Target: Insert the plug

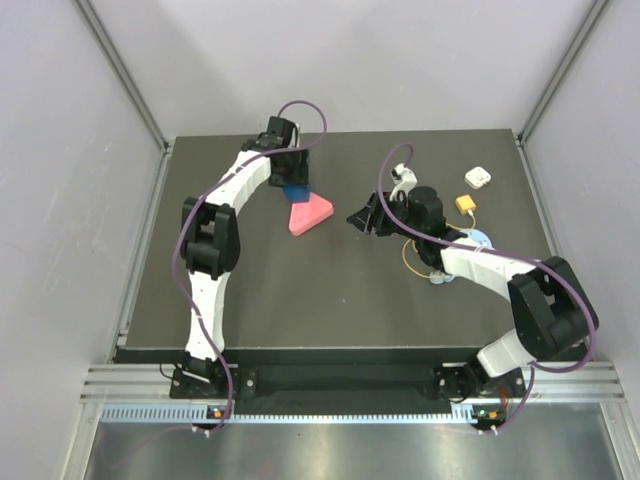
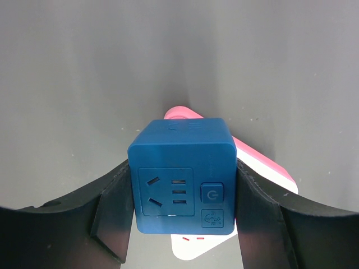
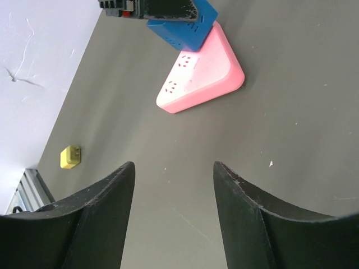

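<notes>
Top external view, items listed from the yellow block outward.

1. Small yellow block: lying flat on the table (image 1: 330, 300), near the far right corner and short of the right edge. Nothing is gripping it. In the right wrist view it appears as a lone yellow square at the left of the frame.
2. Wire (image 1: 405, 255): thin yellow-orange loop on the surface, mostly hidden under the right forearm. Where it joins the yellow block cannot be seen.
3. White square block (image 1: 478, 177): just beyond the yellow block, closer to the far right corner.
4. Light-blue disc (image 1: 482, 238): on the near side of the yellow block, partly covered by the right arm.
5. Right gripper (image 3: 174, 168): near the counter's middle, well apart from the yellow block, fingers spread with bare table between them.
6. Pink triangular socket strip (image 1: 308, 213): flat on the table, left of centre toward the far edge.
7. Plug (blue socket cube (image 2: 179, 151)): above the pink strip's far corner, clamped between both fingers of the left gripper (image 2: 182, 218).
8. Surface: dark grey matte top with an aluminium rail (image 1: 330, 378) along the near edge.
9. Room: plain pale walls (image 1: 350, 60) on three sides, with metal frame posts (image 1: 120, 75) at the far corners.
</notes>
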`<state>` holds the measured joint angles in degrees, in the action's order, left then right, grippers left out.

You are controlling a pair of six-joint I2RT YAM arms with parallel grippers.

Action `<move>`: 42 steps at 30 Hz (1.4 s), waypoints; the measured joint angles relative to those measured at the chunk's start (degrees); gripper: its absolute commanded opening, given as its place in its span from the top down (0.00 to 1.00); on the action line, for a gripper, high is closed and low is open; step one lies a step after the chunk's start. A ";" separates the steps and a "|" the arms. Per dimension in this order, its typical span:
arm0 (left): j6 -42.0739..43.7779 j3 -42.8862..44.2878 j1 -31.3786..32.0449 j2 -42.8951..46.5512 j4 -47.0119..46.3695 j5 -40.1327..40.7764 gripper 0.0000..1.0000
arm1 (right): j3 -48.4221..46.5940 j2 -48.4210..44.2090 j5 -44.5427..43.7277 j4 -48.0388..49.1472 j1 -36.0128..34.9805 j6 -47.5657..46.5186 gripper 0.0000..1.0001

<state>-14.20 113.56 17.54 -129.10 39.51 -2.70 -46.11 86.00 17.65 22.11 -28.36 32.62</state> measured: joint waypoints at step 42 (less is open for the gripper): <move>1.16 8.79 3.82 -3.63 16.35 2.10 0.11 | 5.35 -11.93 -6.23 -8.50 -0.02 2.99 0.40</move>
<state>-13.04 122.34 21.37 -132.73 55.86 -0.60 -40.75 74.06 11.42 13.61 -28.38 35.62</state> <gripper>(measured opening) 0.885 0.592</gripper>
